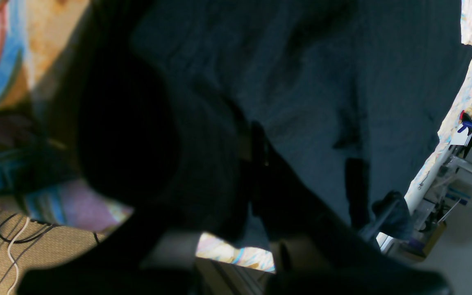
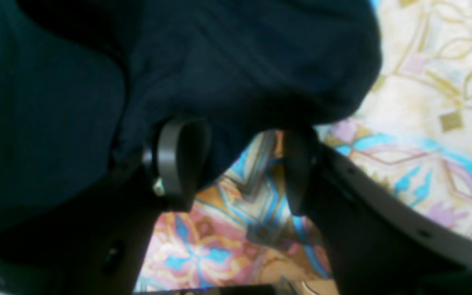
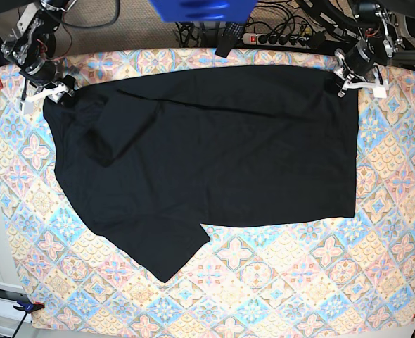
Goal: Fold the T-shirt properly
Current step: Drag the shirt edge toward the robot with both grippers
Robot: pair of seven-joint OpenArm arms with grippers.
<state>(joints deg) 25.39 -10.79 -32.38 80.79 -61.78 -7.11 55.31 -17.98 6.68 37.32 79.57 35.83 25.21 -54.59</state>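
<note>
black t-shirt (image 3: 214, 148) spread flat, one sleeve out.

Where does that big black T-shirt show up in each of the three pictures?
Left wrist: the T-shirt fills the middle and upper right.
Right wrist: it covers the top and left.
Base: spread flat across the centre.
Shared landmark: the patterned tablecloth beneath it.
</note>
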